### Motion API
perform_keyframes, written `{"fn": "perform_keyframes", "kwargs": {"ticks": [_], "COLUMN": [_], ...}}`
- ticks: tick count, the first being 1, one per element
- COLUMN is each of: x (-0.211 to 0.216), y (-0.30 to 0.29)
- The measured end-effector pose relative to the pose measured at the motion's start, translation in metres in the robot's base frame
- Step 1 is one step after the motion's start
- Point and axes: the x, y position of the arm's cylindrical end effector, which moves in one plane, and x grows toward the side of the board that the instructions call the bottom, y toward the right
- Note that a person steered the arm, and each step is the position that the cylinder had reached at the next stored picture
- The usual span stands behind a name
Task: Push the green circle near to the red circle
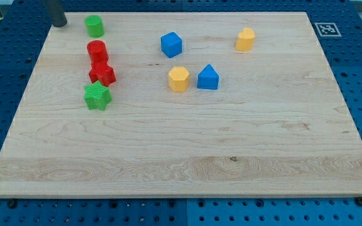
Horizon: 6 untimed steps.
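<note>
My tip (60, 25) stands at the top left corner of the wooden board (187, 157), just inside its top edge. It is a plain dark rod with nothing to open or close, and it holds nothing. It touches no block; a small gap of bare wood lies between it and the green circle (94, 26), which is the nearest block, just to the view's right of the tip.

The green circle sits close to the top edge of the board, near the left side. Just below it, toward the view's bottom, stands the red circle (97, 51); the two are near each other but apart. Directly under the red circle is the red star (102, 74), and these two seem to touch. Below the red star lies the green star (97, 96), just beside it.

Toward the middle of the board, well apart from this column, are the blue cube (171, 44), the yellow hexagon (178, 80) and the blue triangular block (208, 78), the last two being just beside each other. Another yellow block (246, 39) stands nearer to the top right corner. A black and white marker (327, 29) is at that corner.
</note>
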Motion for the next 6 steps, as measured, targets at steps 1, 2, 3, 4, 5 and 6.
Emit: {"fn": "perform_keyframes", "kwargs": {"ticks": [1, 2, 3, 4, 5, 6], "x": [-0.006, -0.006, -0.006, 0.000, 0.009, 0.019], "y": [0.038, 0.044, 0.045, 0.060, 0.078, 0.080]}}
